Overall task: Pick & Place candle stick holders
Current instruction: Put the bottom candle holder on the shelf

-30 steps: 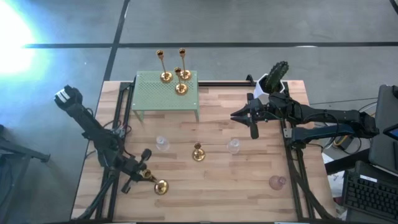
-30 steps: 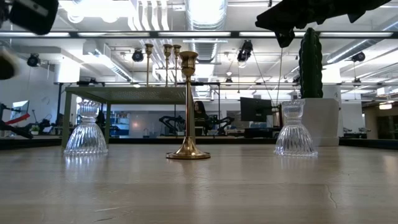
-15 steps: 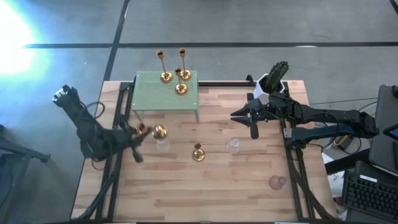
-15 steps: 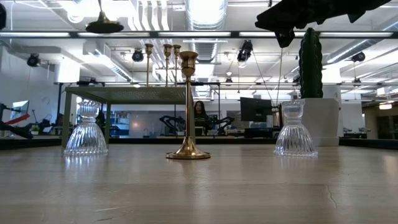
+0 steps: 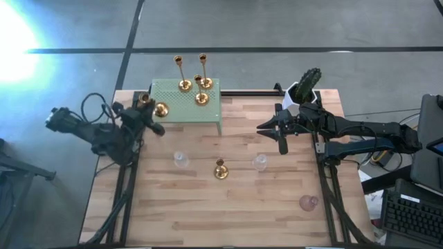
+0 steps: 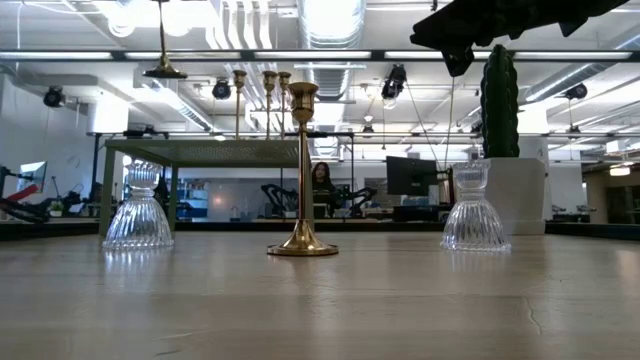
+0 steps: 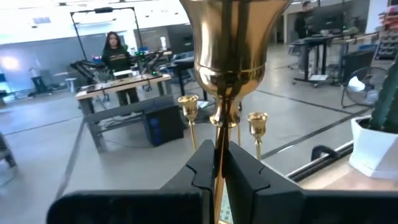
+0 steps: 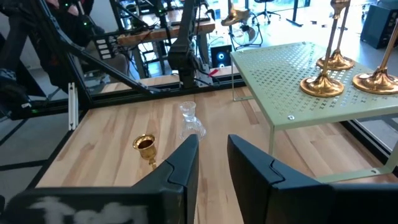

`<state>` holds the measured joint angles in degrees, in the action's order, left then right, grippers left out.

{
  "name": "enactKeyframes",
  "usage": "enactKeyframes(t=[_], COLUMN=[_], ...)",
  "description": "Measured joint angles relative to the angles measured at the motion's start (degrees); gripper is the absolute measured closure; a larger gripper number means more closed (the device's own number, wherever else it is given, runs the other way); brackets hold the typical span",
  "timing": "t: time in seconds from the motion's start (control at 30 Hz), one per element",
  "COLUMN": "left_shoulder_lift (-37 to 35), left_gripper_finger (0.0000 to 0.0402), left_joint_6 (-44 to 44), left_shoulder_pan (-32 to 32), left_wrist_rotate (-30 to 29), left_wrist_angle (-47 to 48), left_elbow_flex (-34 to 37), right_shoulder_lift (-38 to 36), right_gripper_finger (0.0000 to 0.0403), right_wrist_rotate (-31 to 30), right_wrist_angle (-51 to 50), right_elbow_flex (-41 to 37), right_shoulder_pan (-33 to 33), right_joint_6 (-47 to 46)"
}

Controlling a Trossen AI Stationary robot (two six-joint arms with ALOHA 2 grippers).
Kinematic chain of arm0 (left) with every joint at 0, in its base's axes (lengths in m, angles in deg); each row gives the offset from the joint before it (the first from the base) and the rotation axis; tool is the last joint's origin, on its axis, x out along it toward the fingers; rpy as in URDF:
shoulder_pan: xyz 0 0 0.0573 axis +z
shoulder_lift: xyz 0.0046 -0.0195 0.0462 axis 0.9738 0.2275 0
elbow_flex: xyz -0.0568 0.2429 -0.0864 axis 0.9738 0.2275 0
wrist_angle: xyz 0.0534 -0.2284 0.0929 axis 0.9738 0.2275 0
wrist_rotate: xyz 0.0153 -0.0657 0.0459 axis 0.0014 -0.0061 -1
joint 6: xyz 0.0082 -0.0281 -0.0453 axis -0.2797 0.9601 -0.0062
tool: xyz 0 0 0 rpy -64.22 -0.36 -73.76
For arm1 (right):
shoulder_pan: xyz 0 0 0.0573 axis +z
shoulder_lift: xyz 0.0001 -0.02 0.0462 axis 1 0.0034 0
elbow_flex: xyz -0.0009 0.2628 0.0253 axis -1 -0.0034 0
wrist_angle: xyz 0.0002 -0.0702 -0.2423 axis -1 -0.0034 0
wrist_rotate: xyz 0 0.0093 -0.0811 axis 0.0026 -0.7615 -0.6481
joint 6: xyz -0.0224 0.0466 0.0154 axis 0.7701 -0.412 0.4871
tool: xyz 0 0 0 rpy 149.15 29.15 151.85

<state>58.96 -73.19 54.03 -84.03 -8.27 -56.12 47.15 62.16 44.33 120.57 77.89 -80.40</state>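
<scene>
Left gripper (image 5: 142, 111) lifted candlestick (image 5: 160, 109) — shelf-side, held

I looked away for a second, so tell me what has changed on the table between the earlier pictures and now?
The left gripper, shut on a shiny gold metal candlestick, carried it from the table's near left corner up to the left edge of the green perforated metal stand. The right gripper stayed hovering beside the white cactus pot. The three gold candlesticks on the stand, the tall gold one on the table and the glass holders did not move.
</scene>
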Motion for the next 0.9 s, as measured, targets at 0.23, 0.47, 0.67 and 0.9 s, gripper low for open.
enactKeyframes(t=[0.23, 0.47, 0.67, 0.9], left_shoulder_lift=[-1.5, -1.9, -0.2, 2.4], left_gripper_finger=[0.0381, 0.0381, 0.0381, 0.0381], left_joint_6=[2.5, 14.3, 15.1, 13.5], left_shoulder_pan=[13.4, 31.1, 45.2, 55.6], left_wrist_rotate=[10.6, 29.4, 42.2, 50.0], left_wrist_angle=[5.1, 16.2, 16.3, 14.8], left_elbow_flex=[0.0, 0.0, 0.0, 0.0], right_shoulder_lift=[0.0, 0.0, 0.0, 0.0], right_gripper_finger=[0.0337, 0.0336, 0.0325, 0.0315], right_wrist_rotate=[0.0, 0.0, 0.0, 0.0], right_wrist_angle=[0.0, 0.0, 0.0, 0.0], right_elbow_flex=[0.0, 0.0, 0.0, 0.0], right_shoulder_pan=[0.0, 0.0, 0.0, 0.0], right_joint_6=[0.0, 0.0, 0.0, 0.0])
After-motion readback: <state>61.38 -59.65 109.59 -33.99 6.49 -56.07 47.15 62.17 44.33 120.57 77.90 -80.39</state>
